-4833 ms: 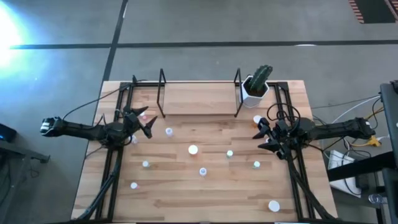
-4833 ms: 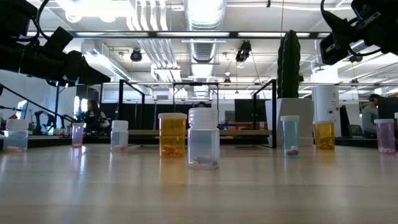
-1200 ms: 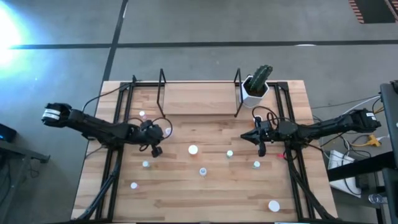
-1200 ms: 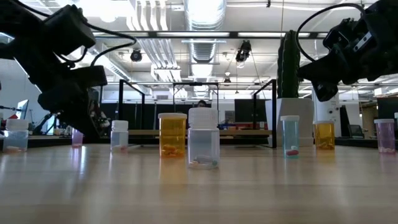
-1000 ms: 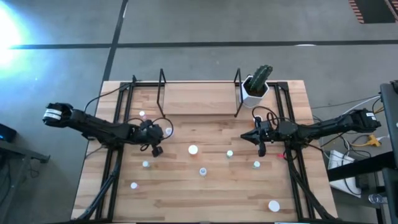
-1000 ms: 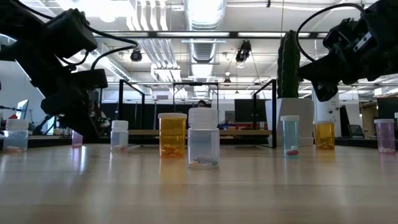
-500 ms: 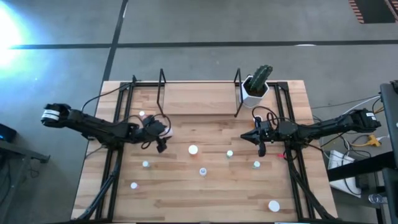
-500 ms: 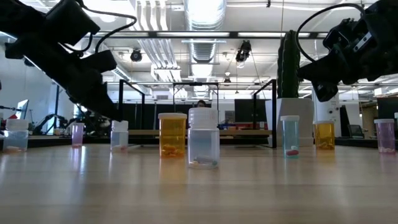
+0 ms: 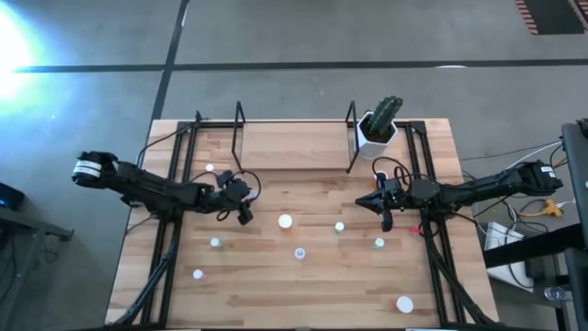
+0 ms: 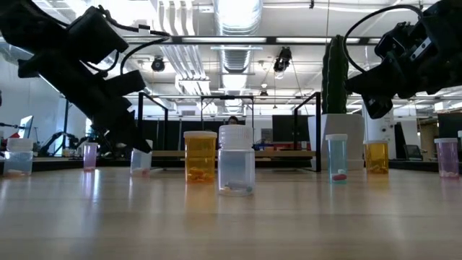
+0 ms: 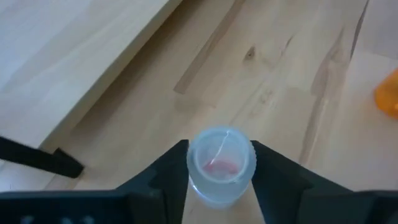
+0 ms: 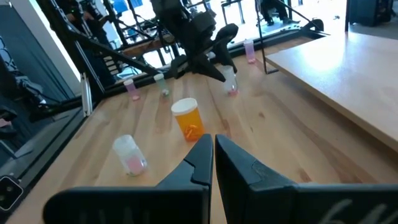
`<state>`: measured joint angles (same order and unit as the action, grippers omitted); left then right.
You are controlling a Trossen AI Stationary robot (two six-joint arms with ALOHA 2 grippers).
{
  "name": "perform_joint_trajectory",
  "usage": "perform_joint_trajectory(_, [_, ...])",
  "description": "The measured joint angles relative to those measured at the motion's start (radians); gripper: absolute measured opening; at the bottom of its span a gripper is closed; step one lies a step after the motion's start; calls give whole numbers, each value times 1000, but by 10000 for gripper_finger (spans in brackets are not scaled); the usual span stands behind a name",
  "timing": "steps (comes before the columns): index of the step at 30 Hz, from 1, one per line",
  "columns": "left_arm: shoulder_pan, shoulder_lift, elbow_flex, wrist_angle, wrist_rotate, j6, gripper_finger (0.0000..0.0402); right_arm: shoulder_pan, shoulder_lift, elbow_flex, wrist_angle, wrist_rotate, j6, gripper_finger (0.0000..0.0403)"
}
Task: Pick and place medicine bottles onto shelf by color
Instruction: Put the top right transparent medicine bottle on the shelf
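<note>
The left gripper (image 11: 219, 163) has its fingers (image 11: 166, 171) pinching a small clear bottle (image 11: 220, 165) near the shelf (image 9: 294, 145), toward the surface's left edge. The right gripper (image 12: 213, 149) hovers with fingers pressed together near the right edge.

Right end effector (image 12: 213, 163) seen at near edge, dark fingers pressed together, nothing held. Orange bottle (image 12: 188, 120) stood on desk (image 12: 292, 118) just beyond fingertips. Clear bottle with pink contents (image 12: 130, 154) stood upright beside it. Left end effector (image 12: 227, 73) seen farther off, set around small clear bottle (image 12: 231, 81). Pink bottle (image 12: 131, 88), green bottle (image 12: 161, 84) and second pink bottle (image 12: 249, 50) stood beyond. Raised light-wood shelf (image 12: 336, 81) seen alongside.
</note>
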<state>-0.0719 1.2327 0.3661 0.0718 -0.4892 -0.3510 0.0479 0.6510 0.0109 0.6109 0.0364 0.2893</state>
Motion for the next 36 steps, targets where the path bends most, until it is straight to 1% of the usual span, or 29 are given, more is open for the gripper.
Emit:
perform_joint_trajectory(1, [0,8,5,0,1,0,119,0,0,0,-1,0,0,9])
perform_joint_trajectory(5, [0,22,31,-12,19,3,117,0,0,0,-2,0,-1,9])
perform_joint_trajectory(9, [0,27,113,-6,86,45,117,0,0,0,-4,0,-1,9])
perform_joint_trajectory(12, [0,60,207,-8,93,92,117,0,0,0,-4,0,-1,9])
perform_joint_trajectory(16, [23,150,373,-8,118,167,117,0,1,0,-4,0,-1,9])
perform_joint_trajectory(19, [70,238,502,-10,119,173,117,0,2,0,-5,0,-1,9])
perform_joint_trajectory(21, [116,296,583,-12,114,142,117,0,5,0,-3,0,-1,9])
perform_joint_trajectory(25, [209,406,729,-12,61,80,117,0,5,0,-3,0,-1,9])
perform_joint_trajectory(29, [278,493,840,-22,-33,57,117,0,5,0,-1,1,-1,9])
perform_joint_trajectory(32, [328,545,915,-68,-102,8,117,0,5,0,-1,1,-1,9])
perform_joint_trajectory(36, [397,615,977,-74,-126,-66,117,0,5,0,-2,17,-1,9])
